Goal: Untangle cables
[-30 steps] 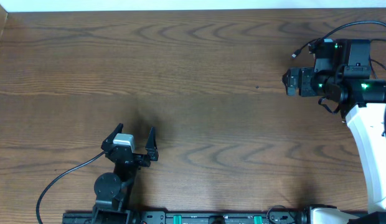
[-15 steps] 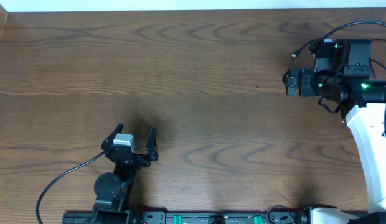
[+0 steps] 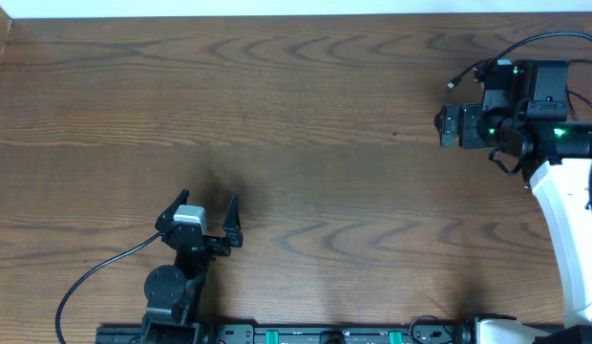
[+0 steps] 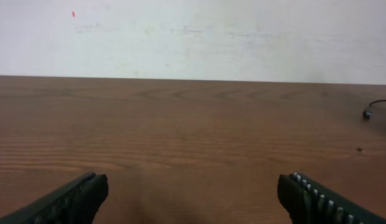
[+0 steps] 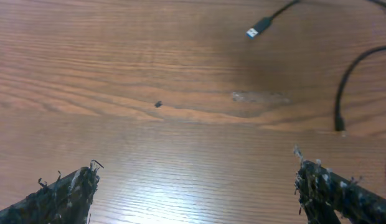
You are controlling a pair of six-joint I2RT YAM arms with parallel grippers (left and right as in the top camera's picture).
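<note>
Neither hand grips anything, so the step in hand seems to be the first reach for the cables [image 3: 453,83].

Nearest, at the lower left of the overhead frame, the left hand [image 3: 209,197] hovers well above bare worktop [image 3: 306,115]. Its fingers are spread wide, holding and touching nothing. It is well apart from the cords, so I judge it best kept back until a strand needs pinning.

Farther off, at the right edge of the overhead frame, the right hand [image 5: 196,177] also gapes wide and empty. Its fingers hang at the bottom corners of its wrist view, over wood.

Beyond it, near the top of that wrist view, a USB-style plug [image 5: 259,28] lies flat, its black cord running off the upper right. A second cable [image 5: 340,93] curves down the right side. No knot or white cord shows, so I cannot tell how they cross.

A good reach would go forward onto a single cord just behind its plug. It should close only with the neighbouring cord outside the fingers.
</note>
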